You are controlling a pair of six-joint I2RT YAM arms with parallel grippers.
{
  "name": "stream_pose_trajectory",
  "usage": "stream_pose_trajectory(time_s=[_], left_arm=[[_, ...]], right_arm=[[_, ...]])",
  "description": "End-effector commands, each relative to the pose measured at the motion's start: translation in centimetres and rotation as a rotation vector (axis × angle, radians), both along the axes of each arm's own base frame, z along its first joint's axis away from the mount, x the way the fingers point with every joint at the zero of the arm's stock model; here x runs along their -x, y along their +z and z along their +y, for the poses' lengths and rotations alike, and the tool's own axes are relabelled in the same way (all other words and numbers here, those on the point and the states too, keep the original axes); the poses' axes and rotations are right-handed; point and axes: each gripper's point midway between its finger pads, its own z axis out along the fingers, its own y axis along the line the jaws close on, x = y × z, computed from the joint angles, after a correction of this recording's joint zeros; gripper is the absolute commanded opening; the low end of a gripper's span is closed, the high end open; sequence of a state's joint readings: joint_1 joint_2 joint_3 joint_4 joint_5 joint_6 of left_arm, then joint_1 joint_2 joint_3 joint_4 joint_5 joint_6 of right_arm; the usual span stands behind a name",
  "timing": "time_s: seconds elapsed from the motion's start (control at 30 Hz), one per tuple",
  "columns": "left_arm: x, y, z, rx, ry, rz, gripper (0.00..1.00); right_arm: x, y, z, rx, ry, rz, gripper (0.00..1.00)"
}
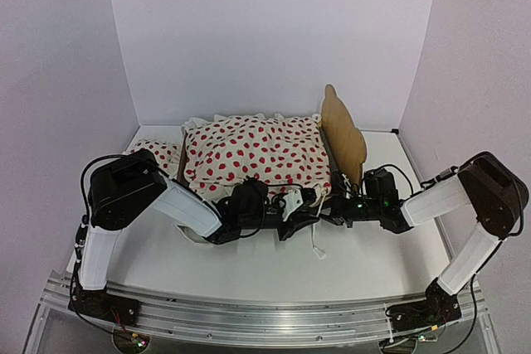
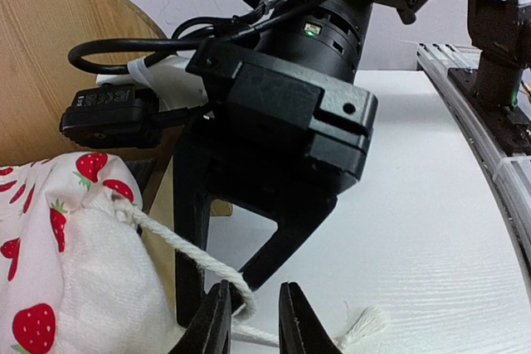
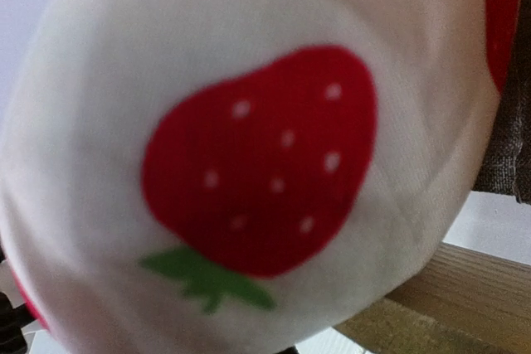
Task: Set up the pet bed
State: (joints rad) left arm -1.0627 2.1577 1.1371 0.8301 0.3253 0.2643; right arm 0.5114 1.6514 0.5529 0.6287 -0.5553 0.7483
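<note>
The pet bed [image 1: 344, 134] stands at the back of the table, its plywood headboard [image 2: 50, 55] upright on the right. A white strawberry-print blanket [image 1: 257, 155] covers its base. My left gripper [image 1: 305, 205] is at the bed's front right corner. Its fingertips [image 2: 253, 321] stand slightly open, and the blanket's white cord [image 2: 166, 238] loops loosely against the left finger. My right gripper [image 1: 332, 209] faces it, black housing [image 2: 290, 113] close above. In the right wrist view the blanket [image 3: 249, 163] fills the frame and hides the fingers; a wooden rail [image 3: 465, 288] and grey felt [image 3: 506, 147] show beside it.
A small strawberry-print pillow [image 1: 158, 153] lies left of the bed. The cord's frayed end [image 2: 365, 321] rests on the white table. An aluminium rail [image 1: 265, 321] runs along the near edge, and white walls close in the back and sides.
</note>
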Motion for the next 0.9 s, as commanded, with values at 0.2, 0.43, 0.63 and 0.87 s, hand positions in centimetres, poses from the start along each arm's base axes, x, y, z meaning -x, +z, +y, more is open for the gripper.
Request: stream_pose_trajectory(time_s=[0.2,0.43,0.63,0.87], left_arm=[[2.9,3.3,2.7,-0.024,-0.187,-0.205,0.36],[0.7,2.6,2.9,-0.07,-0.144,-0.325,0.39],[-1.6,0.6,1.9,-0.112,-0.083,-0.477,0.37],[-3.2,0.3,0.6,-0.117,-0.042,-0.482,0.37]], right_arm=[[0.0,0.5,0.6,-0.037,0.035,-0.019,0.0],[0.1,0.8,0.6,-0.046,0.044,-0.02,0.0],[0.5,2.2,0.7,-0.079,0.052,-0.025,0.0],[1.6,2.7,0.1,-0.086,0.052,-0.034,0.0]])
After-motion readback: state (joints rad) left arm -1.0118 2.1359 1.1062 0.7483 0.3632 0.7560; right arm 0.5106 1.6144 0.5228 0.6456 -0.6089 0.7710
